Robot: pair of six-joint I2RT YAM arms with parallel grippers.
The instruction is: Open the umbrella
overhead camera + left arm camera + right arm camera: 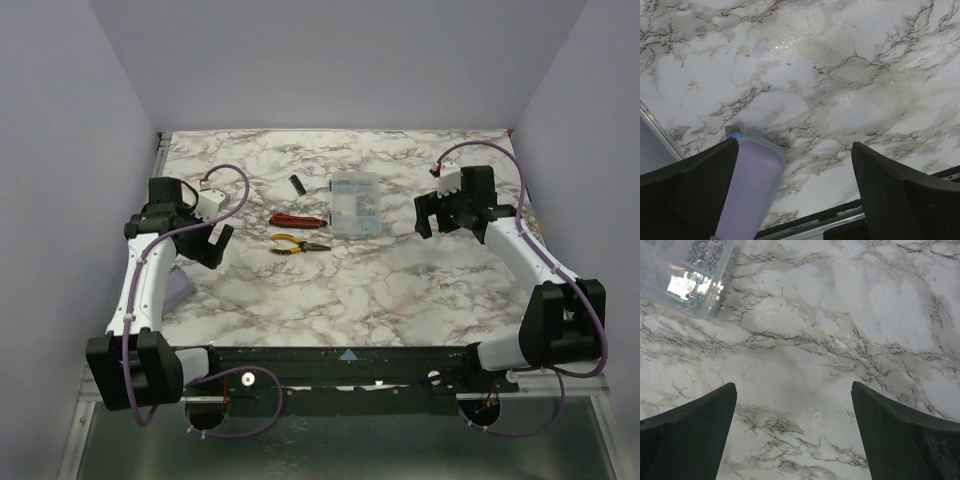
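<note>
My left pincer (795, 150) hangs released over the worktop's (840, 75) left edge, the folded umbrella (752, 185) lying just beside one jaw, placed for a grab, I judge; my right pincer (794, 387) hovers released, well apart, free to help.

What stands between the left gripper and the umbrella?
Nothing visible does. The umbrella lies on the table beside one finger of the open left gripper, with only bare marble between. The pliers lie apart, mid-table.

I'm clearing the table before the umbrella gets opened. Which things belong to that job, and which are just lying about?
For the job: umbrella.
Lying about: red utility knife, yellow-handled pliers, clear parts box, small black object.
</note>
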